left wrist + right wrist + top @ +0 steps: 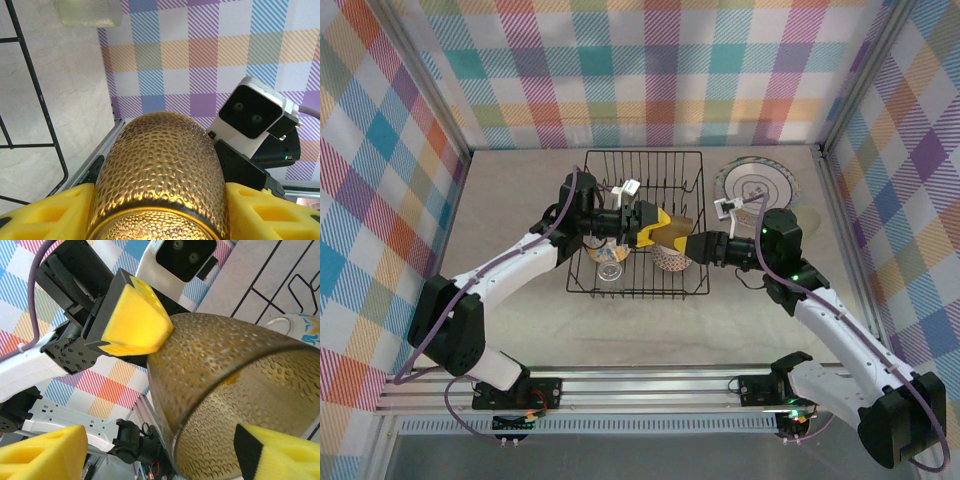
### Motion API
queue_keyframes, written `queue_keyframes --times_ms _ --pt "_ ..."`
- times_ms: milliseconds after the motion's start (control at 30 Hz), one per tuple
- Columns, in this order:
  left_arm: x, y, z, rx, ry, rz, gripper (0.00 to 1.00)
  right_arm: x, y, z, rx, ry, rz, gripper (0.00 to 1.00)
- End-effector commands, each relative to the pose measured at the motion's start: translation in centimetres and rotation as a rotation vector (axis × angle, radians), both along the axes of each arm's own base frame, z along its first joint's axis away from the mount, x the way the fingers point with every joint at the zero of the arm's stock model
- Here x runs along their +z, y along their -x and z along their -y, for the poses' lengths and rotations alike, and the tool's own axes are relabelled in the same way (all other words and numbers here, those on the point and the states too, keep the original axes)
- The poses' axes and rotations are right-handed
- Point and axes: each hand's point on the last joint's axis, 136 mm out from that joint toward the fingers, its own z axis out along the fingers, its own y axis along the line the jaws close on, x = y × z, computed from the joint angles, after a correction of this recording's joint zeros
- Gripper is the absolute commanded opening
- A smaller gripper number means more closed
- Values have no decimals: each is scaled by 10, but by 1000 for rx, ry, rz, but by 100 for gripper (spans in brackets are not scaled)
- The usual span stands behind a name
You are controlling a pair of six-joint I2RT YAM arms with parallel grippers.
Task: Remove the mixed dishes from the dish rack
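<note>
Yellow-padded, the left end effector [658,232] reaches in from 8 o'clock in the overhead view and pinches the amber cup [680,234] above the dish rack [582,290], near the middle of the table [510,200]. In the left wrist view its pads [45,215] press on opposite sides of the dimpled cup wall [160,165], so the cup is carried clear of the wires. A clear cup [610,262] and a small patterned bowl [670,262] sit in the rack below, toward 6 o'clock of the held cup. The cup lies on its side, with its long axis running roughly from 9 to 3 o'clock. Its closed end points toward the left arm and its open mouth toward the right arm. The right end effector [698,245] meets it from 3 o'clock with jaws spread. In the right wrist view one pad [272,452] stands at the mouth of the cup [225,390] and the other [40,452] stands well outside the wall. Contact cannot be confirmed. The relation that governs the next move is that the rim lies directly ahead of the right end effector, between its fingers. The right arm is therefore the nearer receiver. It must likely press onto the wall before the left releases. A cream plate [752,185] rests on the table at 1 o'clock, beyond the rack.
</note>
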Motion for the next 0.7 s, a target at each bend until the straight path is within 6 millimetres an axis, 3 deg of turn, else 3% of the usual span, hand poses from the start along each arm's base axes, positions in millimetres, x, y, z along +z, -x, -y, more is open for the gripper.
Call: queue_keyframes --times_ms 0,667 --pt "9 3 -3 -25 37 23 59 28 0 -4 3 -51 94 74" --pt "-3 0 -7 0 52 3 59 30 -1 -16 -8 -69 95 41"
